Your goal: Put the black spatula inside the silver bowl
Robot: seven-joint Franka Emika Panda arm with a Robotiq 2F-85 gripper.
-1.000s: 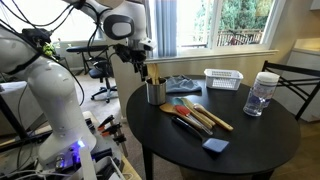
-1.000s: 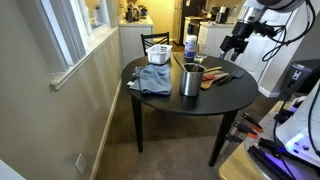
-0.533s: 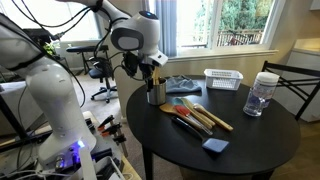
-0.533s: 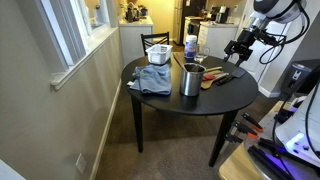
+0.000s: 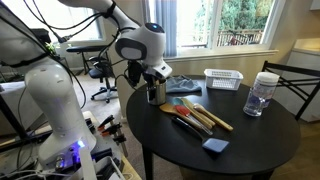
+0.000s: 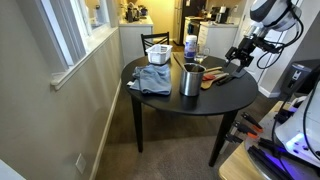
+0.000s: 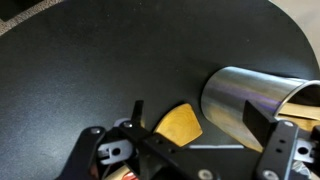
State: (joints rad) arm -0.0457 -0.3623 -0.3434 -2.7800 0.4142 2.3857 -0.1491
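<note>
The silver bowl (image 5: 155, 93) is a shiny upright metal cup near the edge of the round black table (image 5: 240, 150). It also shows in an exterior view (image 6: 191, 80) and in the wrist view (image 7: 250, 100), with a wooden handle standing in it. My gripper (image 5: 152, 74) is open and empty, low over the table beside the cup; it also shows in an exterior view (image 6: 238, 64). In the wrist view a wooden spoon head (image 7: 178, 123) lies on the table below my gripper's fingers. The black spatula lies at the front of the utensils on the black table.
A pile of wooden spoons and an orange-red utensil (image 5: 196, 113) lies mid-table. The spatula's blue-grey head (image 5: 214, 145) sits nearer the front edge. A blue cloth (image 5: 181, 85), a white slatted basket (image 5: 223, 78) and a clear jar (image 5: 262, 93) stand behind.
My gripper has come down and moved closer to the cup and the table top. Nothing on the table has moved.
</note>
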